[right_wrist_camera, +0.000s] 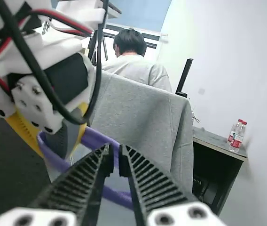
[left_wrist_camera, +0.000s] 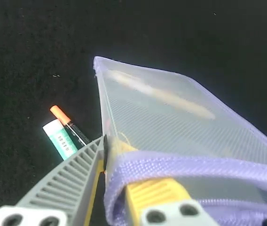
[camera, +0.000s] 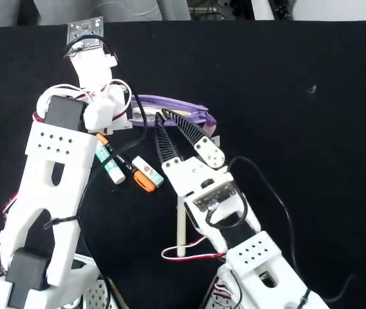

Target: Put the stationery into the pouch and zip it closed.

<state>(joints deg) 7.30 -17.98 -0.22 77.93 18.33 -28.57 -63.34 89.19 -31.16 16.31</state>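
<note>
Left gripper [left_wrist_camera: 107,151] clamped on the pouch [left_wrist_camera: 171,122] rim; right gripper [right_wrist_camera: 115,155] fingers together beside it. Hold the mouth wide for pens [camera: 128,168].

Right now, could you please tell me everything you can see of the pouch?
The pouch is translucent, mesh-textured plastic with a purple fabric rim. The left gripper's jaws are shut on that rim, above the black table. A long pale item shows through its wall; the right gripper sits at its edge.
</note>
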